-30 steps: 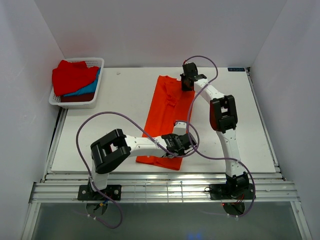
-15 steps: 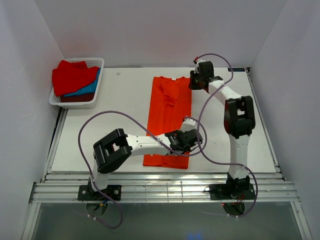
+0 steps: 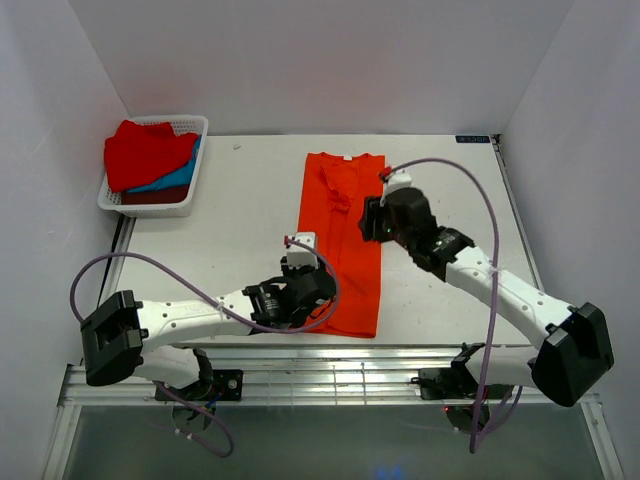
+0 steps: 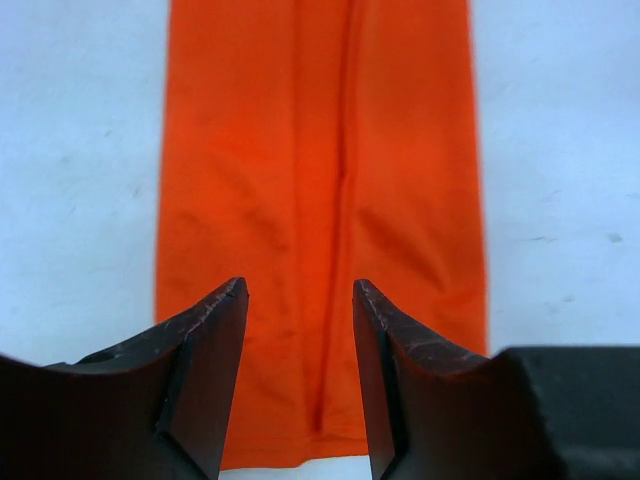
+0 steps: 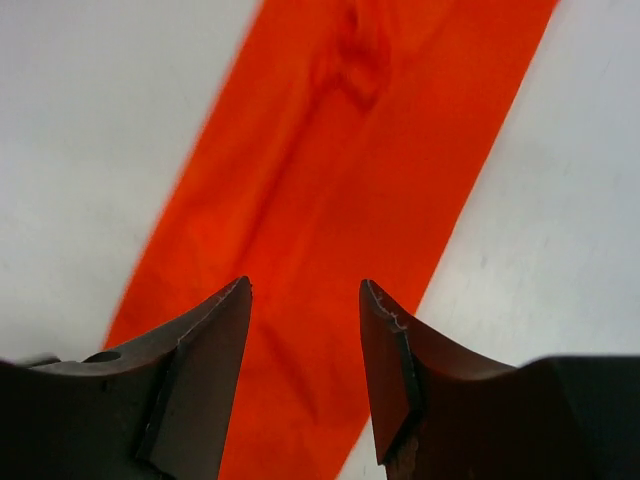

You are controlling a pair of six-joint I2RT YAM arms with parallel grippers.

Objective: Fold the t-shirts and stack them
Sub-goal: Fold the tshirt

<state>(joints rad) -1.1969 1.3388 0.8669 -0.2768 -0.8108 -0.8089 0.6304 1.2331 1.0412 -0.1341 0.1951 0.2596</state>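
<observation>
White table [image 3: 240, 250] between plain white walls, bearing an orange-red shirt [image 3: 340, 250] folded into a long narrow strip, collar at the far end and hem near the front edge. Left gripper [image 4: 297, 285] over the near part of that strip, jaws parted and holding nothing, both dark fingers above the cloth with the centre crease running away between them and the hem just showing low in the gap; no telling from the wrist view whether the tips touch the fabric. Right gripper [image 5: 305, 285] over the strip's right side, farther up toward the collar, jaws likewise spread and empty, orange cloth filling most of the gap and bare table beside the right finger. At the far left corner, well apart from both arms, a white basket [image 3: 160, 207] piled with a red shirt [image 3: 145, 150] on top, a blue shirt [image 3: 180, 178] beneath it and a dark maroon shirt [image 3: 150, 196] lowest.
</observation>
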